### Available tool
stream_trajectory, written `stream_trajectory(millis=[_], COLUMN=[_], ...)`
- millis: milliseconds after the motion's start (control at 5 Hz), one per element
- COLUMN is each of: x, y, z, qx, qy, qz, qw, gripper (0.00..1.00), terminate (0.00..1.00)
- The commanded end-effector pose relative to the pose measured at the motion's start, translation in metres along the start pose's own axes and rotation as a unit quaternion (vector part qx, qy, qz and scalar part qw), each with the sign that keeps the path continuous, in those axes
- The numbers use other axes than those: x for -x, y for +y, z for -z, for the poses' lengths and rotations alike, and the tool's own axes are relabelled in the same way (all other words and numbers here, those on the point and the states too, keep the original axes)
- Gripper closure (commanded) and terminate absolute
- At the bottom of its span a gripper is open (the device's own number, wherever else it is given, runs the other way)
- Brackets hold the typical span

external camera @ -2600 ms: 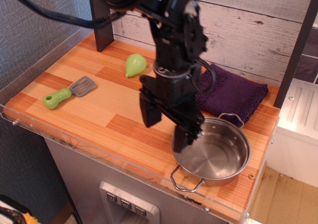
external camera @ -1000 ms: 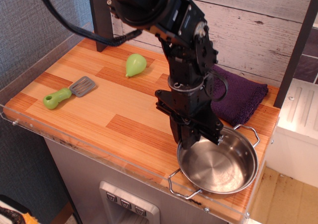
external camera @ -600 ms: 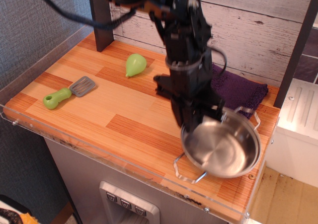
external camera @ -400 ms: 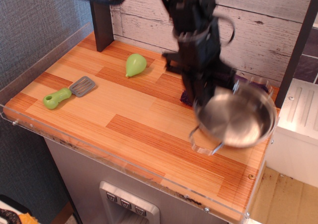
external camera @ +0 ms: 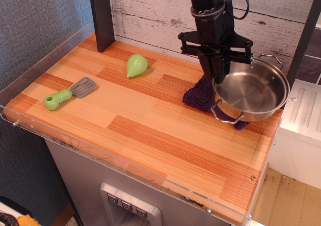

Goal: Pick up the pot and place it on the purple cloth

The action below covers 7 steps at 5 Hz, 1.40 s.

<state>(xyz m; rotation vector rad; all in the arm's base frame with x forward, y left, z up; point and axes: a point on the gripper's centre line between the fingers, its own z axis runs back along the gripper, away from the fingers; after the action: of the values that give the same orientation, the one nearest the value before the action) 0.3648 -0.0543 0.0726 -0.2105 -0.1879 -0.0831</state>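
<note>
The shiny steel pot (external camera: 253,91) hangs in the air at the right, tilted toward the camera, over the purple cloth (external camera: 200,95). Only the cloth's left end and a small bit under the pot's front handle show; the pot hides the remainder. My black gripper (external camera: 220,74) comes down from above and is shut on the pot's left rim. The pot's two wire handles show at its front left and back right.
A green pear-shaped toy (external camera: 136,64) lies at the back middle of the wooden counter (external camera: 125,121). A green-handled grey spatula (external camera: 67,93) lies at the left. A dark post (external camera: 100,15) stands at the back left. A clear rim edges the counter's left and front.
The gripper closed on the pot's rim at the front right, lifted it, and carried it up and back to above the purple cloth.
</note>
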Motion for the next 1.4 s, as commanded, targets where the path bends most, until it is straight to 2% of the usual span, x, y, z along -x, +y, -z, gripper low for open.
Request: stream_trajectory(millis=[0, 400, 600, 800, 1000, 1200], x=[-0.031, -0.032, -0.026, -0.024, -0.025, -0.022], y=[0.027, 0.046, 0.047, 0.046, 0.047, 0.052], z=[-0.005, 0.004, 0.012, 0.009, -0.006, -0.038], qx=[-0.044, -0.054, -0.064, -0.062, -0.058, -0.051], qy=[-0.024, -0.008, 0.014, 0.017, 0.000, -0.029], qz=[-0.014, -0.029, -0.021, -0.009, -0.003, -0.004], qw=[0.9987, 0.9981, 0.9976, 0.9979, 0.9983, 0.9983], gripper=[1.00, 1.00, 0.00, 0.00, 0.00, 0.00], terminate=[0.00, 0.00, 0.00, 0.00, 0.00, 0.00])
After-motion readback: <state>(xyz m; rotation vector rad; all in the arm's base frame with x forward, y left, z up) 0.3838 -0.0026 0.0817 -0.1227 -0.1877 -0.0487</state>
